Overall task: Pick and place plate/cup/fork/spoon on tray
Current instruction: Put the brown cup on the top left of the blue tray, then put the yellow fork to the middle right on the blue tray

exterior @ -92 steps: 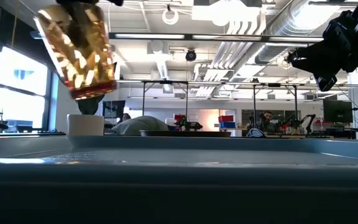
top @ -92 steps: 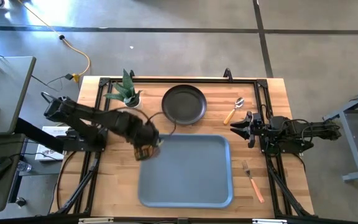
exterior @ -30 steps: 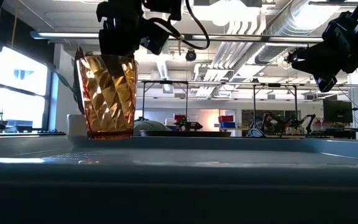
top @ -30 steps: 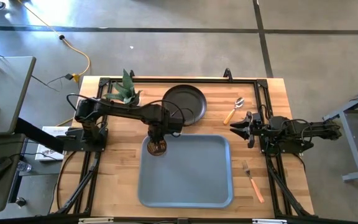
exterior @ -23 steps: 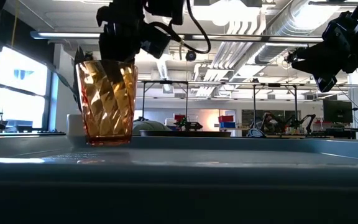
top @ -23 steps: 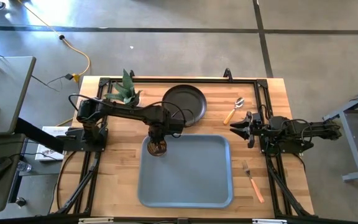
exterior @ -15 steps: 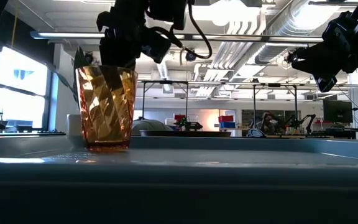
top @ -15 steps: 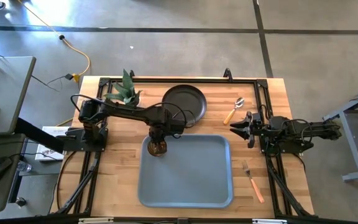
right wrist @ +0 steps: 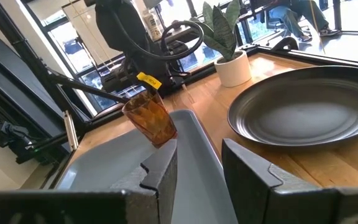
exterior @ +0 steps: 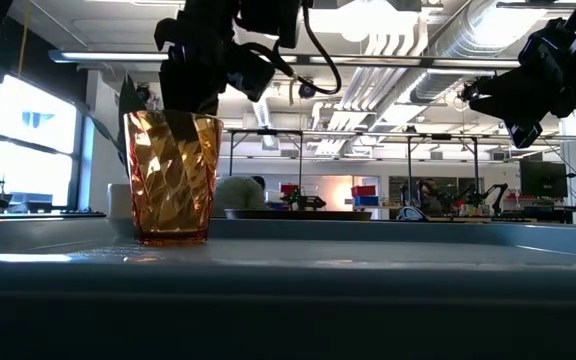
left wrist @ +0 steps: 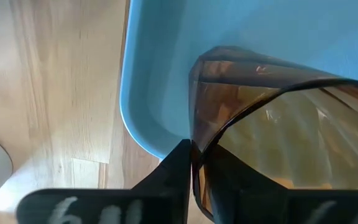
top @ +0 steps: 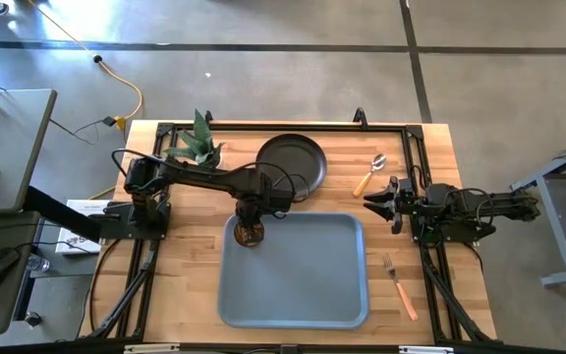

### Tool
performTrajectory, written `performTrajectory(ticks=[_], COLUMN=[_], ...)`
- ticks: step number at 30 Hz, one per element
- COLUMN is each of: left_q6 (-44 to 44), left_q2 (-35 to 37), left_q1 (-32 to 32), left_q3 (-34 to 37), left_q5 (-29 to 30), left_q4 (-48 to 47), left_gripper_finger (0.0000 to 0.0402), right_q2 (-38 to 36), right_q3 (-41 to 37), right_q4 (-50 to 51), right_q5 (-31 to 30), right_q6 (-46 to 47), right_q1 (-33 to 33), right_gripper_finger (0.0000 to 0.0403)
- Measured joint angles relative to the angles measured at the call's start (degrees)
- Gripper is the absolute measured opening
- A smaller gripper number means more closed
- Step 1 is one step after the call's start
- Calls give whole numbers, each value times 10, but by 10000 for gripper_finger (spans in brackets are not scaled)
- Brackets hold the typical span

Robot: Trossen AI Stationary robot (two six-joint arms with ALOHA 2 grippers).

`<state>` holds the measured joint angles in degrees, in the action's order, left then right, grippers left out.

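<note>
The amber glass cup (exterior: 173, 180) stands upright on its base in the far left corner of the blue-grey tray (top: 303, 285). My left gripper (top: 250, 222) is above it, shut on its rim. My right gripper (top: 381, 205) hovers open and empty over the table's right side, and its fingers show in the right wrist view (right wrist: 197, 162). The dark plate (top: 290, 164) lies on the wood beyond the tray. The spoon (top: 369, 174) lies right of the plate. The fork (top: 399, 283) lies right of the tray. My left gripper holds the cup by its rim (left wrist: 194, 149), on the side toward the table's far edge. One finger (exterior: 175, 130) is inside the glass and one finger (left wrist: 178, 171) is outside its wall. The fingers come from above, pointing down. The cup is upright, its base on the tray floor.
A white pot with a green plant (top: 201, 147) stands at the far left, close to my left arm. A black frame runs along the table's edges. Bare wood lies left of the tray and between the tray and the fork.
My left gripper has gone down a little with the cup. The cup was held just above the tray and now stands on the tray floor, upright, in the same corner.
</note>
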<state>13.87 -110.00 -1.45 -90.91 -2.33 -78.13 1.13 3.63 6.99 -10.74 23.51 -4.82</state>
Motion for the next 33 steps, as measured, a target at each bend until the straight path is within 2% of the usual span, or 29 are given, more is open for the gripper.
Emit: performTrajectory(ticks=[16, 33], left_q6=[-9, -5], left_q2=[1, 15], left_q1=[0, 1], left_q3=[0, -1], left_q5=[-1, 0], left_q4=[0, 0], left_gripper_finger=[98, 102], right_q2=[0, 0], right_q3=[0, 0], right_q4=[0, 0], right_q5=[0, 0], right_q6=[0, 0], right_q1=[0, 0], right_gripper_finger=[116, 116])
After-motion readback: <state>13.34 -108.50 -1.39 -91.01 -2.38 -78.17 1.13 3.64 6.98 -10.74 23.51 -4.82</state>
